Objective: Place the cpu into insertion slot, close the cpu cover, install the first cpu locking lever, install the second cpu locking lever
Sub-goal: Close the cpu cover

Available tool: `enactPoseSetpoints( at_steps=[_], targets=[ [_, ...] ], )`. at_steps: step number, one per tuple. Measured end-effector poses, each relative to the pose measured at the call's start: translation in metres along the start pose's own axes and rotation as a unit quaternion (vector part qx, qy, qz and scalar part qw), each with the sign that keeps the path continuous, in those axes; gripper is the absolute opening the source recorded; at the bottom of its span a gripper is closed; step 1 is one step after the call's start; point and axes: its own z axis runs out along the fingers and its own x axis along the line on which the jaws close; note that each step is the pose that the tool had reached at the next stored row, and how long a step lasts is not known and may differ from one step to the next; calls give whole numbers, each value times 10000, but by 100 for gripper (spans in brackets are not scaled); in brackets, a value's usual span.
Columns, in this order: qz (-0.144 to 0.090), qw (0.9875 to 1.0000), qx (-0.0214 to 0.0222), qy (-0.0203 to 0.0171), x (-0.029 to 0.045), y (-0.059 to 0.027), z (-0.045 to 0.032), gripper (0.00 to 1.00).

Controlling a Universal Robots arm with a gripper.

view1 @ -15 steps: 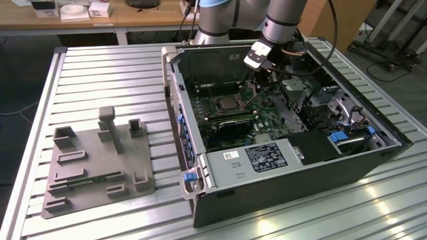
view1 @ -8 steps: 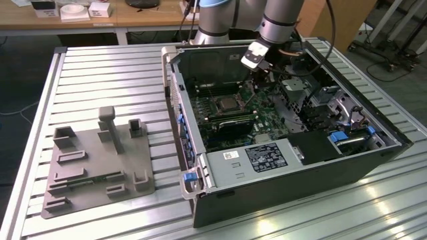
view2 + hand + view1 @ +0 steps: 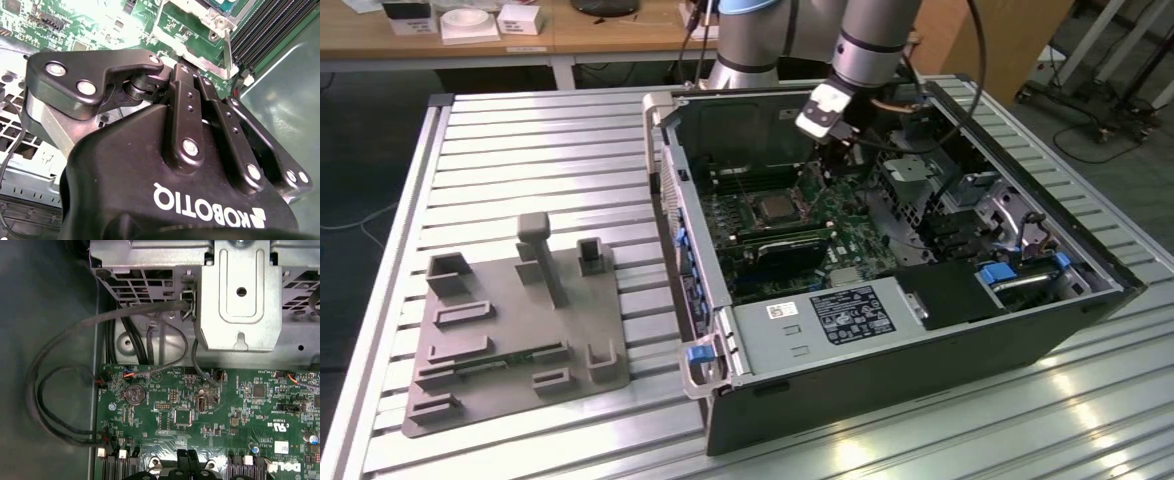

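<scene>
The insertion slot (image 3: 771, 208) sits in the green motherboard (image 3: 854, 250) inside the open computer case. A grey square, the cpu (image 3: 774, 209), lies in its centre with the silvery cpu cover (image 3: 754, 198) framing it. My gripper (image 3: 838, 160) hangs above the board just beyond the slot, towards the case's back wall. In the first wrist view my gripper (image 3: 185, 460) has its black tips pressed together, shut, with nothing visible between them. In the second wrist view the cover's silvery frame (image 3: 195, 25) and a thin metal locking lever (image 3: 227, 50) lie past my gripper's black housing (image 3: 150, 190).
A silvery-grey box with a white label (image 3: 854, 310) fills the case's near end, with blue latches (image 3: 700, 352) beside it. Long memory slots (image 3: 781, 240) run next to the socket. Loose cables (image 3: 65, 390) and a metal cage (image 3: 240, 300) are close to the gripper. A grey fixture plate (image 3: 520, 330) lies on the table.
</scene>
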Motion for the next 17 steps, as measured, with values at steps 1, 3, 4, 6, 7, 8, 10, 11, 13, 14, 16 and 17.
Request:
enactPoseSetpoints(
  at_steps=[1,3,4,6,7,8,10,11,13,14,16,17],
  targets=[
    [0,10000,0,0,0,-10,0,10],
    [-1,10000,0,0,1,-31,0,10],
    [-2,10000,0,0,1,-40,0,10],
    [-3,10000,0,0,1,-60,0,10],
    [-3,10000,0,0,2,-68,0,10],
    [-4,10000,0,0,2,-76,0,10],
    [-4,10000,0,0,2,-89,0,10],
    [-4,10000,0,0,2,-96,1,10],
    [-5,10000,0,0,3,-109,1,10],
    [-5,10000,0,0,3,-117,1,10],
    [-5,10000,0,0,3,-132,0,10],
    [-5,10000,0,0,3,-140,1,10]
  ],
)
